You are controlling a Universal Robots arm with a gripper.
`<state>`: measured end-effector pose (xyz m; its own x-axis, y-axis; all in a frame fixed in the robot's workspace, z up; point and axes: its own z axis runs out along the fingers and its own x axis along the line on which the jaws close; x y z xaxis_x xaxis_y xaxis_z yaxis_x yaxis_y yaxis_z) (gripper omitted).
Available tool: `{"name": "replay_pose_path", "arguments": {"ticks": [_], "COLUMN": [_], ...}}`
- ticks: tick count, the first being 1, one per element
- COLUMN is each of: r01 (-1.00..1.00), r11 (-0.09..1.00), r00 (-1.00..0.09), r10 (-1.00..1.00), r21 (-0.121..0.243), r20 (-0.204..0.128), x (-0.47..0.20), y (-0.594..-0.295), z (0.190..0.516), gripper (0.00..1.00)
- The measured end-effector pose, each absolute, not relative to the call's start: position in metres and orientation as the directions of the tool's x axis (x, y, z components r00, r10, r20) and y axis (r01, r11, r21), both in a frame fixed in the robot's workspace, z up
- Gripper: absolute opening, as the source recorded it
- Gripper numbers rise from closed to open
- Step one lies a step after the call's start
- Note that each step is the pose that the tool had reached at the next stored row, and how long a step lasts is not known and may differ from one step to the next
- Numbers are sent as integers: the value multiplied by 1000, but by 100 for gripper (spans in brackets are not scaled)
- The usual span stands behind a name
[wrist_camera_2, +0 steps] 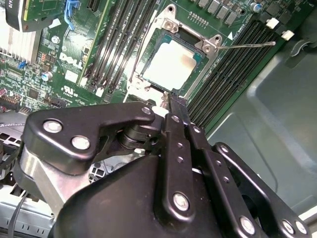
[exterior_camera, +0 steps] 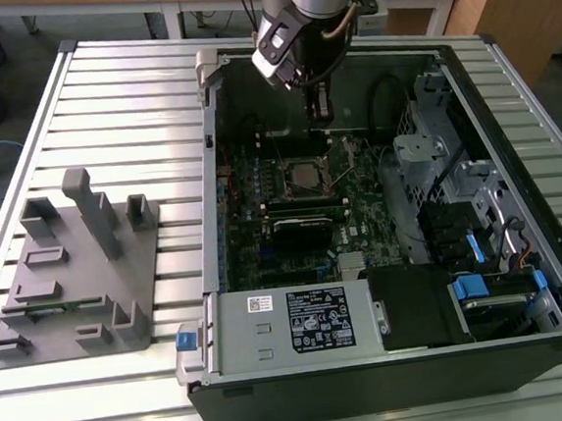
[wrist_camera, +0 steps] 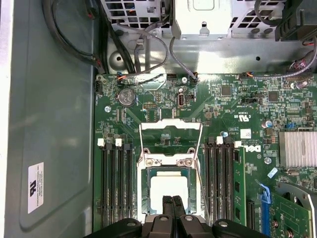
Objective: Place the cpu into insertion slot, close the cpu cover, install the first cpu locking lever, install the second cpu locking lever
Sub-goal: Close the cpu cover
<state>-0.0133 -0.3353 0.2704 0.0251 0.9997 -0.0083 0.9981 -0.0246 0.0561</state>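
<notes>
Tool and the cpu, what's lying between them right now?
In the second wrist view, only an edge of the cpu cover separates the shut tool from the cpu.

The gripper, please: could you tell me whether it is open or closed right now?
Gripper: shut, nothing visible between its fingertips, close by the cpu.

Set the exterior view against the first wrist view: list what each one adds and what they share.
Exterior view adds the slatted table, the grey fixture block and the power supply. First wrist view adds the coin cell and the white sticker on the case wall. Shared: the cpu in its slot, with the gripper shut near it, and the memory slots.
</notes>
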Motion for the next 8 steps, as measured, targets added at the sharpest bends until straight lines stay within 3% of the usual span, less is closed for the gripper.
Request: {"name": "replay_pose_path", "arguments": {"ticks": [8], "r01": [998], "r11": [-25], "r00": [25], "r10": [1000], "r21": [56], "r20": [-8], "x": [-6], "y": [-335], "z": [270], "gripper": [11]}}
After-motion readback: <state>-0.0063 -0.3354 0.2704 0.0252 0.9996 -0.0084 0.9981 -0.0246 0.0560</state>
